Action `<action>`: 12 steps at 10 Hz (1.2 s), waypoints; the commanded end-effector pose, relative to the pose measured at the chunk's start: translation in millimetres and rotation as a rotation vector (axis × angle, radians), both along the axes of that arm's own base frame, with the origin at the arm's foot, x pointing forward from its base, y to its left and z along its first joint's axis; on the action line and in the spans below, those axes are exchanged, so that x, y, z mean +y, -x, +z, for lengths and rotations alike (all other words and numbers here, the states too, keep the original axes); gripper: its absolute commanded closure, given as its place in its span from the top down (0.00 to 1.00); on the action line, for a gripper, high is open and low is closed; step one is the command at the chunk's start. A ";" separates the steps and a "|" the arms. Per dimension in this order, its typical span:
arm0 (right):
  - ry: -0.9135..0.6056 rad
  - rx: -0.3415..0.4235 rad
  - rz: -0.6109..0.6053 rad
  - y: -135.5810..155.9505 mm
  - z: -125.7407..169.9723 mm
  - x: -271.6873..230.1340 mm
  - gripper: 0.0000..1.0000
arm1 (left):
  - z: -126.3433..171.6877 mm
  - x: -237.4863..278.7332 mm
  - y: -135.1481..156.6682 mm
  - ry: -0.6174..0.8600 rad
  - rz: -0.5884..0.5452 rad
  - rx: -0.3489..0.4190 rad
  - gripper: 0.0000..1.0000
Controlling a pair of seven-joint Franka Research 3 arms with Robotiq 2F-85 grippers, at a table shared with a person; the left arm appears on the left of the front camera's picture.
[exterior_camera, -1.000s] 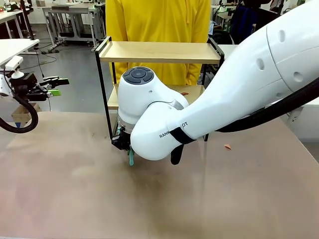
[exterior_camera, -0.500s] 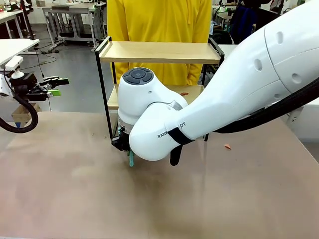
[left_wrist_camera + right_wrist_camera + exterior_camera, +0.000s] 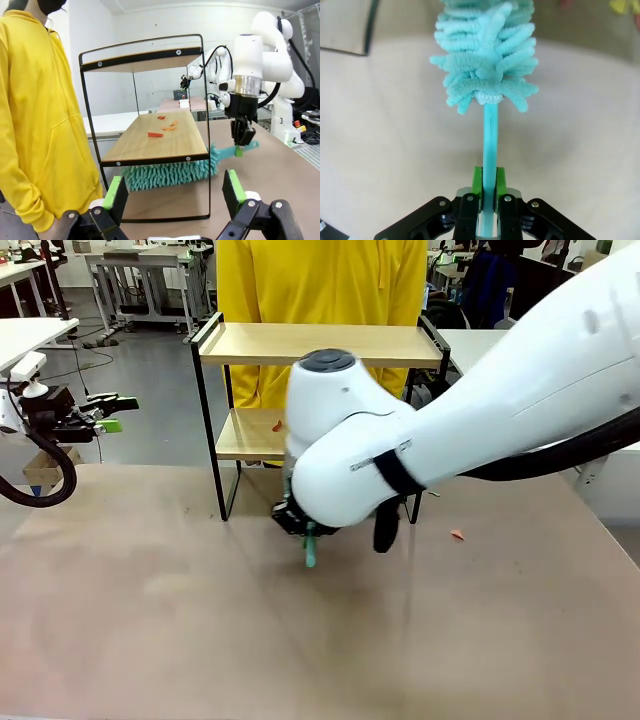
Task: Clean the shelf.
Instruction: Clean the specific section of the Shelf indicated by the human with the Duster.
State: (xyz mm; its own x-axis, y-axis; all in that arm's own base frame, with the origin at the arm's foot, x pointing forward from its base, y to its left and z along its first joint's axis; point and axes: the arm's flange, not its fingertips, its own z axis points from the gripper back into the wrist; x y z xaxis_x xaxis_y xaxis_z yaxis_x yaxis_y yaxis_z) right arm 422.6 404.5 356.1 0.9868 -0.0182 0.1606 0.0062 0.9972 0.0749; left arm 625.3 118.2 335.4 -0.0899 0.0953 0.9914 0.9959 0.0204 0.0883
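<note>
The shelf (image 3: 320, 344) stands at the table's far side, with two light boards in a black frame. Orange scraps (image 3: 155, 134) lie on the shelf's (image 3: 150, 145) lower board. My right gripper (image 3: 298, 523) is low in front of the shelf, shut on the handle of a teal fluffy duster (image 3: 310, 554). The duster head (image 3: 165, 175) reaches under the lower board, just above the table. In the right wrist view the right gripper (image 3: 489, 187) clamps the thin handle and the duster (image 3: 487, 55) points away. My left gripper (image 3: 108, 416) hovers off the table's left side, open; its green pads (image 3: 115, 196) frame the left wrist view.
A person in a yellow hoodie (image 3: 320, 280) stands right behind the shelf. One orange scrap (image 3: 456, 534) lies on the brown table (image 3: 150, 620) to the right of the shelf. My right arm's bulky white links (image 3: 480, 420) cover the shelf's right half.
My right arm has swung to the right along the shelf's front, carrying the duster with it. The left arm has stayed still.
</note>
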 end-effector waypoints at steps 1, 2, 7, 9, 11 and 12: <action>-0.001 0.024 -0.041 13.2 16.9 -48.3 0.13 | 3.2 0.7 1.1 0.001 0.002 -0.018 1.00; 0.023 0.035 -0.071 13.9 20.0 -73.4 0.13 | 3.2 0.7 1.1 0.001 0.002 -0.018 1.00; 0.140 0.098 -0.148 31.9 23.5 -150.1 0.13 | 3.2 0.7 1.1 0.001 0.002 -0.018 1.00; 0.213 0.031 -0.136 49.8 30.5 -145.2 0.13 | 3.2 0.7 1.1 0.001 0.002 -0.018 1.00; 0.171 0.064 -0.143 36.7 23.2 -145.8 0.13 | 3.2 0.7 1.1 0.001 0.002 -0.018 1.00; 0.171 0.064 -0.143 36.7 23.2 -145.8 0.13 | 3.2 0.7 1.1 0.001 0.002 -0.018 1.00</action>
